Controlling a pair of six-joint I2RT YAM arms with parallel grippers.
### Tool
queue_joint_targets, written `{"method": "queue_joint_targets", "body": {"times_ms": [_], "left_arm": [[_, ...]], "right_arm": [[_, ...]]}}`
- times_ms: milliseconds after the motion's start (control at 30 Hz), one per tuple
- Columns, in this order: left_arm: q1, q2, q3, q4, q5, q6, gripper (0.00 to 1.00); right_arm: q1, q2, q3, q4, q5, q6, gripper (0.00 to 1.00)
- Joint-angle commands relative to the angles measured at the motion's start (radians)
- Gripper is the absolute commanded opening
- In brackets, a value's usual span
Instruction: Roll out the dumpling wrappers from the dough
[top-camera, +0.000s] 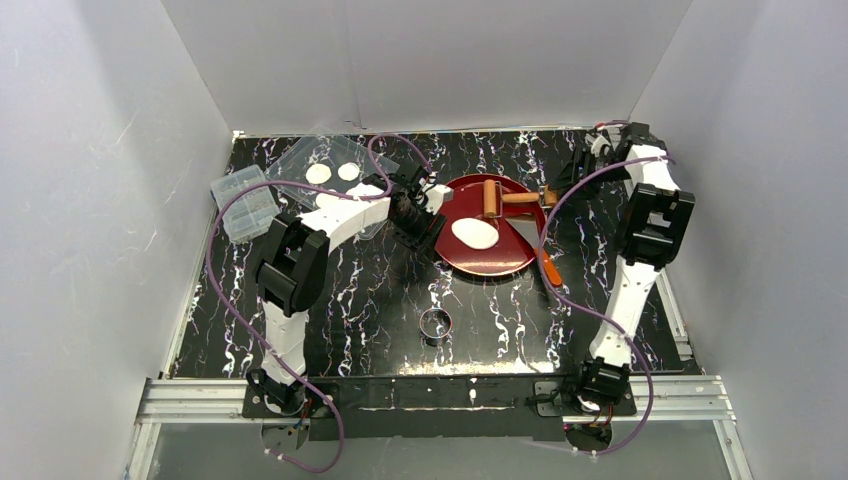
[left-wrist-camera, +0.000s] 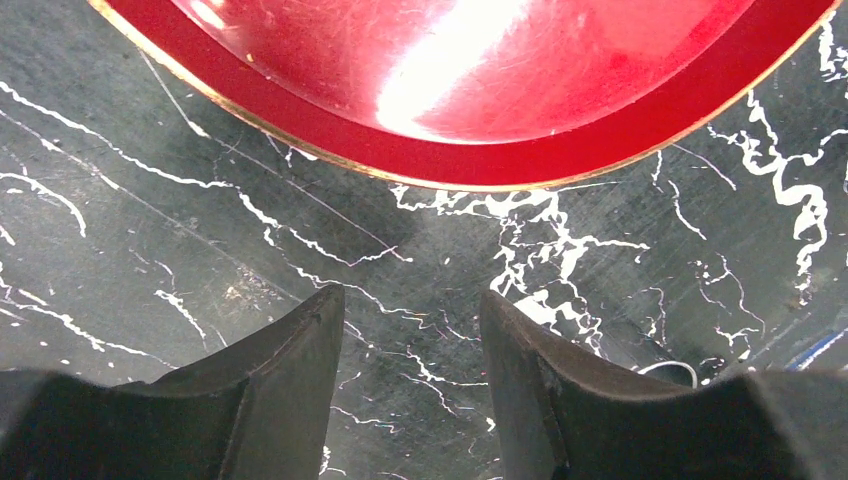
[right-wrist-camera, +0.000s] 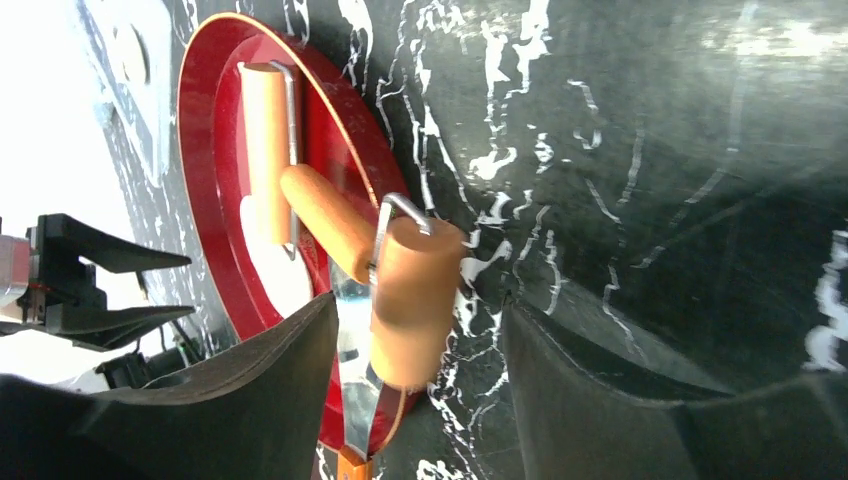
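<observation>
My left gripper stood spread and empty at the red plate's nine o'clock. My right gripper stood wide, jaws clear of the roller end between them. The dough lay on the plate, eight o'clock of centre.

We are looking into a robotics lab test cell rather than a kitchen: plain white panels box in a black marble-patterned tabletop at nine, twelve and three o'clock. At six o'clock an aluminium frame rail carries the left arm and right arm, both trailing purple cables.
</observation>
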Motion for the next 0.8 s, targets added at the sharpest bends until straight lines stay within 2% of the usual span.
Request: {"method": "queue_joint_targets", "body": {"times_ms": [0,100,300,367,467,600,767], "left_arm": [[0.005,-0.055,0.007,-0.011,0.065,0.023,0.51],[0.004,-0.06,0.012,-0.012,0.068,0.032,0.51],[0.011,-0.078,0.033,-0.055,0.062,0.063,0.56],[0.012,-0.093,0.039,-0.081,0.062,0.087,0.61],[0.012,-0.136,0.015,-0.106,0.072,0.131,0.74],[0.011,-0.199,-0.023,-0.143,0.101,0.2,0.97],[0.007,-0.256,-0.059,-0.194,0.109,0.264,0.98]], "right_arm": [[-0.04,-0.105,-0.017,0.074,0.021,0.051,0.72],[-0.049,-0.103,0.0,0.057,0.093,0.055,0.77],[-0.052,-0.165,0.006,0.045,0.091,0.063,0.82],[-0.048,-0.216,-0.033,0.061,0.09,0.108,0.82],[-0.025,-0.316,-0.15,0.129,0.125,0.148,0.83],[0.032,-0.439,-0.288,0.178,0.239,0.138,0.85],[0.104,-0.532,-0.364,0.141,0.376,0.144,0.85]]}}
